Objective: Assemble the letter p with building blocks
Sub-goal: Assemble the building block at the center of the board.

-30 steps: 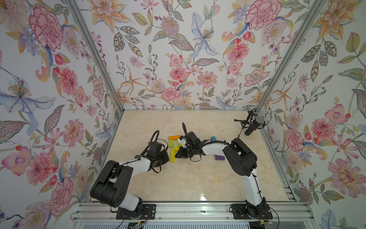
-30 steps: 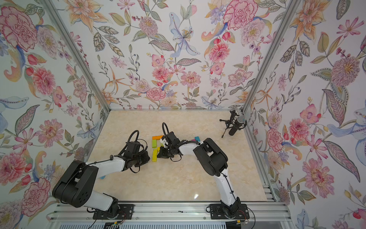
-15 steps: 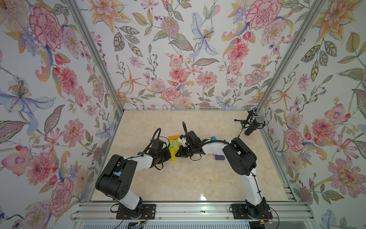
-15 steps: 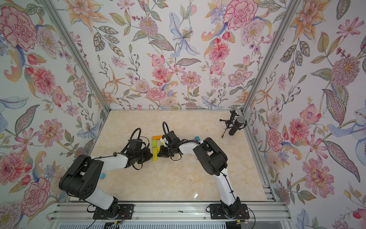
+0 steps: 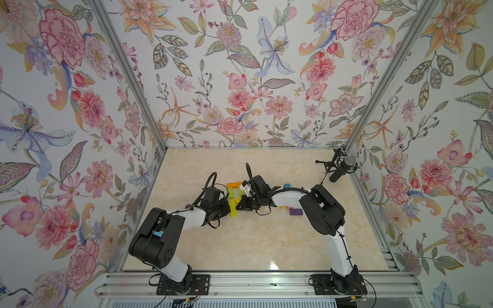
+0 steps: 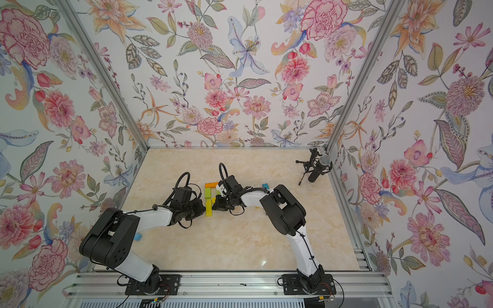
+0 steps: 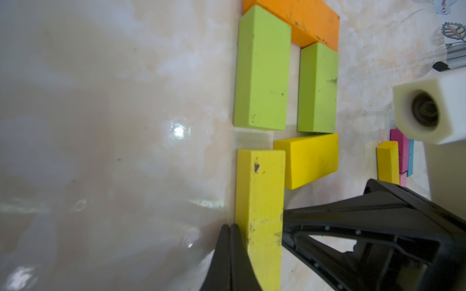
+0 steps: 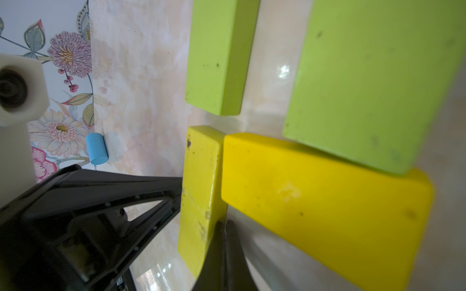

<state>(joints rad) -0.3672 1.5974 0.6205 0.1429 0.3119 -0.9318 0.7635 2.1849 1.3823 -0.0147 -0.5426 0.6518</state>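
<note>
Long yellow block [image 7: 259, 201] flat on tabletop [image 5: 253, 240], flanked: left tool [image 7: 230, 252] against one long side, right tool [image 8: 224, 252] against the opposite, each pressed together, pinching nothing. Touching that block's far end, tilted shorter yellow block [image 7: 310, 161]; beyond, two lime green blocks [image 7: 261, 75], then orange block [image 7: 302, 22].

So the whole booth is papered in a loud floral print: the back wall [image 5: 240, 80], left wall [image 5: 53, 138] and right wall [image 5: 442, 133] all get big pink, peach and lilac blooms with grey-green leaves on a white ground. Bare aluminium posts [image 5: 126, 69] run up the two back corners. The bench [image 5: 240, 245] is a glossy cream marble look with pale orange veining. A black microphone [image 5: 342, 168] on a little tripod stands in the back corner by the right wall. Well in front of the microphone, near the bench's front edge, there's a bright glare spot [image 5: 274, 266]. Past that edge, farthest from the microphone, runs a ribbed aluminium rail [image 5: 253, 284].
</note>
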